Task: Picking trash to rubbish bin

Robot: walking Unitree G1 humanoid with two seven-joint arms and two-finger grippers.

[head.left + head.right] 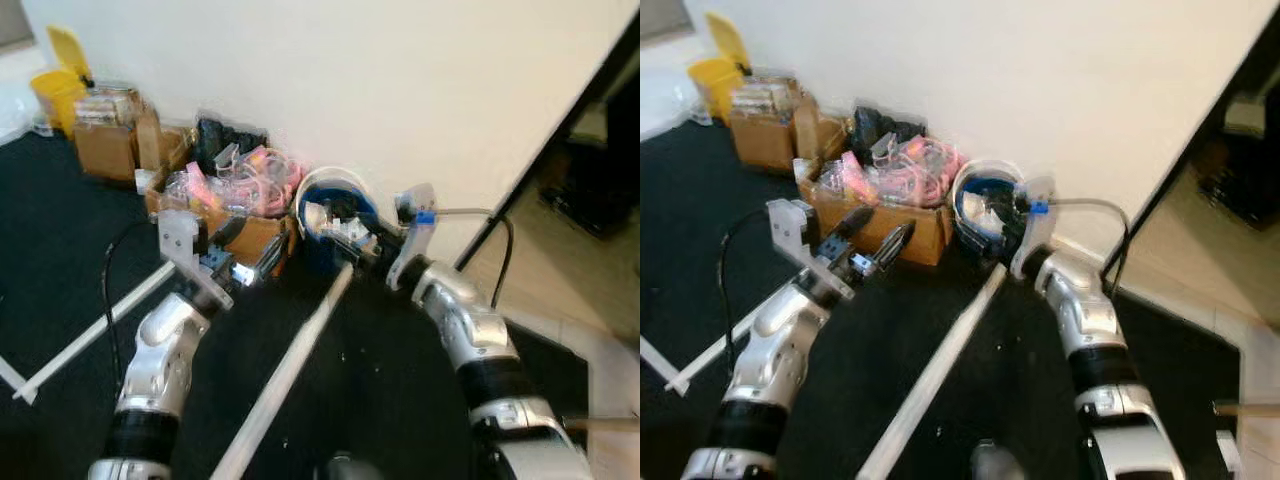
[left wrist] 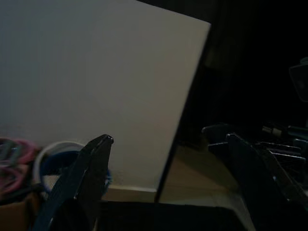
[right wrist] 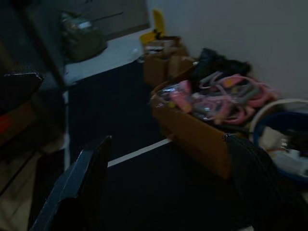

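Observation:
A blue rubbish bin point(image 1: 335, 173) with a white rim stands against the wall, with pale scraps of trash point(image 1: 330, 218) inside it. My right gripper point(image 1: 990, 243) hovers at the bin's near rim, open, with nothing between its fingers point(image 3: 82, 183); the right wrist view has the bin point(image 3: 284, 144) just beyond one finger. Left of the bin my left gripper point(image 1: 877, 232) is raised in front of a cardboard box, also open and empty. Its fingers point(image 2: 86, 183) stand wide apart in the left wrist view.
A cardboard box point(image 1: 880, 225) of pink and clear packaging sits beside the bin. More boxes point(image 1: 110, 140) and a yellow bin point(image 1: 60, 85) stand further left. Long white strips point(image 1: 290, 365) lie on the dark floor. A doorway point(image 1: 590, 170) opens at right.

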